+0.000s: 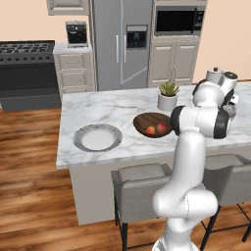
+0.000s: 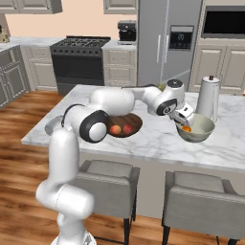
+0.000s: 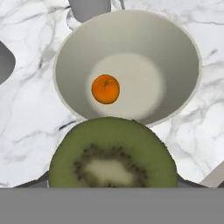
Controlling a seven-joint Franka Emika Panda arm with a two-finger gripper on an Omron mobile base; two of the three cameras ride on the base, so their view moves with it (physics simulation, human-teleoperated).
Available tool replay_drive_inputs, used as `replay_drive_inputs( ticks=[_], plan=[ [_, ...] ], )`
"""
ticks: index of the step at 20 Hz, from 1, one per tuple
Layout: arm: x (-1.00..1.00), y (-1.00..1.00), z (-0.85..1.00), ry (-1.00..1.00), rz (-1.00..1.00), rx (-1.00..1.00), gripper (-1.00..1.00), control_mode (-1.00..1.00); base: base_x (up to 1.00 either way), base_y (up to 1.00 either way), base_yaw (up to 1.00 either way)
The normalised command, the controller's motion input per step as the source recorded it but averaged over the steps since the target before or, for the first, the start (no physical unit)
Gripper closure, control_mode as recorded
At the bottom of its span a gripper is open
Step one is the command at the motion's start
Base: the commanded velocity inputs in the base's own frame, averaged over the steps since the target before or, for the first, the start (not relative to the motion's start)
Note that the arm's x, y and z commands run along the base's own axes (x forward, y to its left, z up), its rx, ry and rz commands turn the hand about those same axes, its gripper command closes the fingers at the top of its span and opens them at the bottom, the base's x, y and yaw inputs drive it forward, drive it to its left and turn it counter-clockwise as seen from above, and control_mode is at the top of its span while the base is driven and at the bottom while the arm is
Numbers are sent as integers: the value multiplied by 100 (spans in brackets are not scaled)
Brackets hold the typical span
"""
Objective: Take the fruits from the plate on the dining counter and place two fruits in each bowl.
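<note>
My gripper point(image 2: 183, 119) hangs over the near rim of the pale grey-green bowl point(image 2: 203, 128), shut on a dark olive-green fruit point(image 3: 113, 153) whose cut face hides the fingertips in the hand view. An orange fruit point(image 3: 105, 89) lies inside that bowl point(image 3: 183, 52). The dark brown bowl point(image 1: 147, 120) at mid-counter holds a red-pink fruit point(image 1: 161, 127) and a reddish-brown fruit point(image 1: 150, 130). The plate point(image 1: 115, 132) lies bare at the left end of the dining counter point(image 1: 98, 105).
A small white plant pot point(image 1: 167, 96) stands behind the brown bowl. A tall paper towel roll point(image 2: 209, 95) rises just behind the pale bowl. Two grey stools point(image 2: 107, 177) point(image 2: 196, 198) are tucked under the counter's front edge.
</note>
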Motion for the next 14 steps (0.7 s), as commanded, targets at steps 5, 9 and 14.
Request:
replay_drive_inputs(
  ticks=[5, 9, 14],
  plan=[
    [41, -18, -29, 0, -21, 8, 100, -100, 0, 0, 0],
    [38, -28, -51, 0, -10, 1, 100, -100, 0, 0, 0],
    [36, -28, -35, 0, -3, 0, 100, -100, 0, 0, 0]
  ],
)
